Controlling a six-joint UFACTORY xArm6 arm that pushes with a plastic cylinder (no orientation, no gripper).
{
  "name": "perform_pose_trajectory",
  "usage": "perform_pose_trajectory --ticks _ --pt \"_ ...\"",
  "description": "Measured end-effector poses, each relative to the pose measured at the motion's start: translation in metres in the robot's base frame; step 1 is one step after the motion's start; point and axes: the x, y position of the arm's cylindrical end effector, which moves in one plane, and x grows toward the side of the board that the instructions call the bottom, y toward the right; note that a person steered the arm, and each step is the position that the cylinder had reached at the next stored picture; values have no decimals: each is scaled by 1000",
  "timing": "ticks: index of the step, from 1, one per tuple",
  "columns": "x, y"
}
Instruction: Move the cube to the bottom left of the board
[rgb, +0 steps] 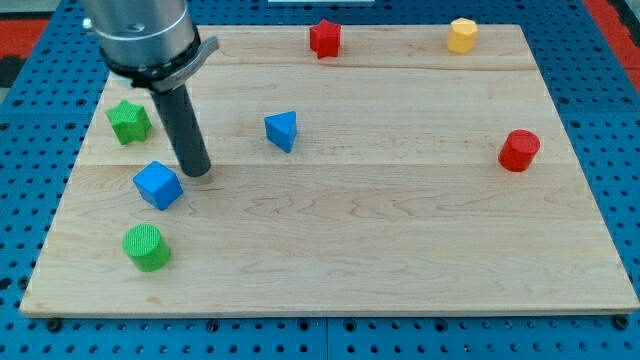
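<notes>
The end effector is a plain dark rod with no jaws to open or close; it grips nothing. My tip (196, 171) rests on the worktop (400, 250) just beside the blue cube (158, 185), at the cube's upper right, close to touching, though contact cannot be confirmed.

The blue cube lies in the left part of the worktop, near the left edge, roughly midway between the top and bottom edges. The bottom-left corner is not yet reached; a push down and leftward remains. A green cylinder (147, 247) stands between the cube and that corner and may obstruct the path.

Count: one blue cube, one blue pyramid-like block (282, 130), one green star (129, 121), one green cylinder, one red star (325, 38), one red cylinder (519, 150), one yellow block (462, 35); seven in all.
</notes>
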Motion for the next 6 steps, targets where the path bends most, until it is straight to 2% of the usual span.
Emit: perform_pose_trajectory --ticks 3,4,5,6 --pt "-5 -4" --pt "-29 -4" --pt "-32 -25" --pt "-15 -45"
